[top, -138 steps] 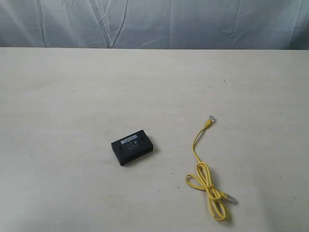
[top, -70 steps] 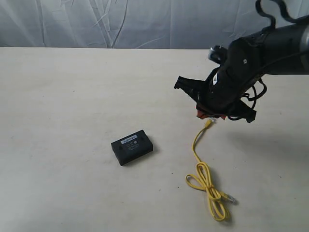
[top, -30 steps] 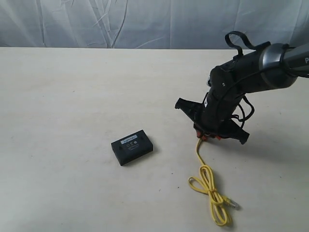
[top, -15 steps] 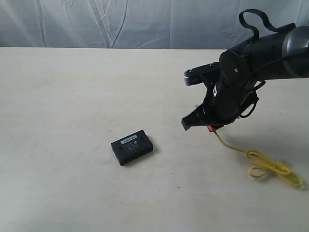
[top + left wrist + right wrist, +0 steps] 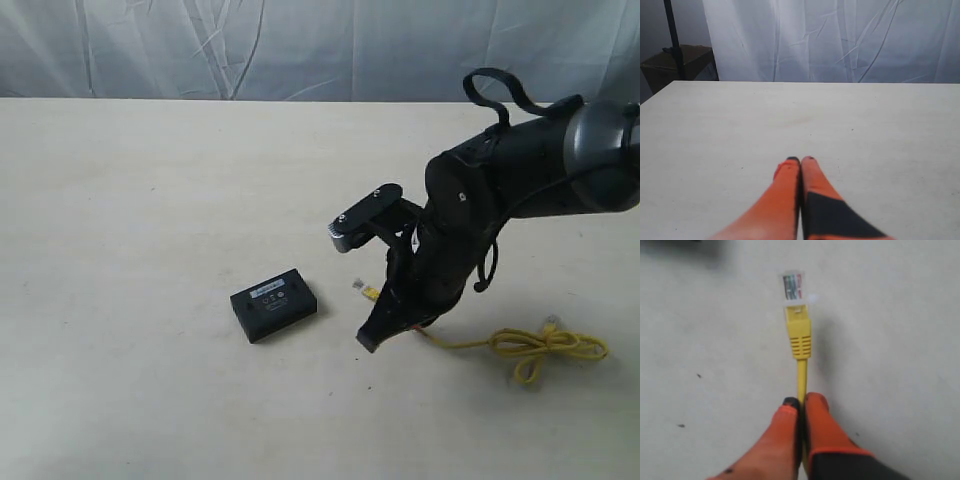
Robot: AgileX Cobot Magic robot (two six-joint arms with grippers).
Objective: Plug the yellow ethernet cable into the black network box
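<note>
Now: one yellow cable (image 5: 799,335) pinched in right hand (image 5: 800,401); one black box (image 5: 273,303); left hand (image 5: 800,160) clenched.

Soft, even, fairly bright light, no glare. Exterior view sharp, with a faint shadow on the counter (image 5: 150,180) under the right arm (image 5: 520,180). Right wrist view slightly soft; yellow ethernet cable (image 5: 800,340) throws a dim shadow. Left pincer (image 5: 800,160) and right pincer (image 5: 801,399) blur toward the lens.

We read no text anywhere. The box (image 5: 274,303) bears a small white label (image 5: 267,290) near the far edge of its top face, with faint pale markings beside it; both are too small for us to decipher.
</note>
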